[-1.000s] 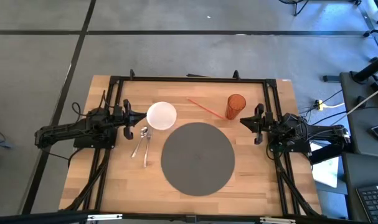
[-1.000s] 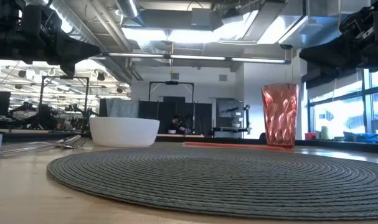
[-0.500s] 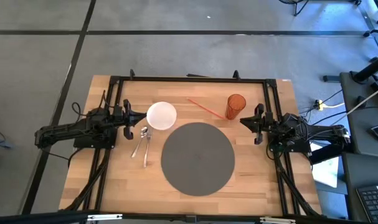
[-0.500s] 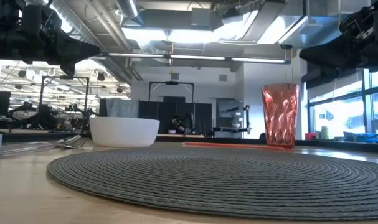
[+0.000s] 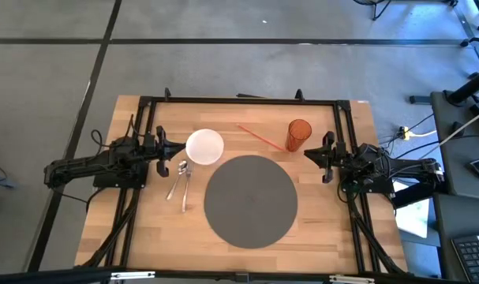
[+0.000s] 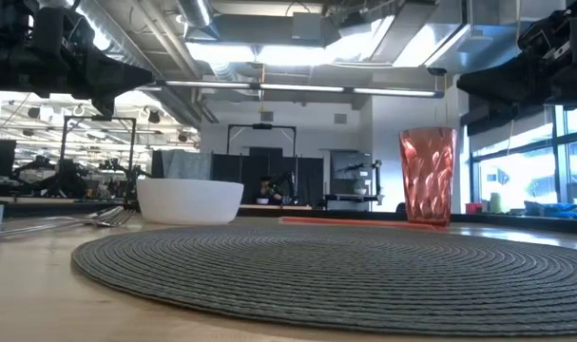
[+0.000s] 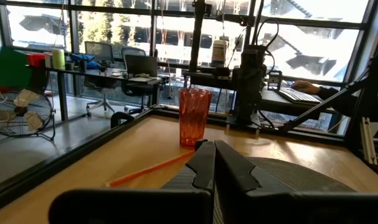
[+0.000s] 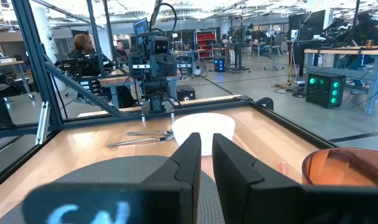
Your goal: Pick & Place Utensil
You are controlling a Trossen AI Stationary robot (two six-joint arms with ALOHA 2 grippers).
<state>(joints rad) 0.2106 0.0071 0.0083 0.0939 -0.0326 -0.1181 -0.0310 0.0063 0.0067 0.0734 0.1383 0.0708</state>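
Two metal utensils, a spoon [image 5: 182, 168] and a longer one [image 5: 185, 192] beside it, lie flat on the wood left of the round grey placemat [image 5: 250, 200]; the right wrist view shows them as utensils [image 8: 142, 139] by the white bowl [image 8: 202, 129]. My left gripper [image 5: 162, 147] hovers at the table's left side, just left of the bowl [image 5: 204, 147], its fingers [image 7: 221, 163] shut and touching nothing. My right gripper [image 5: 309, 153] waits at the right side by the orange cup [image 5: 299, 135], fingers [image 8: 204, 154] slightly open.
An orange straw [image 5: 259, 136] lies on the wood between bowl and cup. A black frame [image 5: 247, 100] runs along the far edge and both sides of the table. The placemat takes up the middle; bare wood lies along the near edge [image 5: 168, 237].
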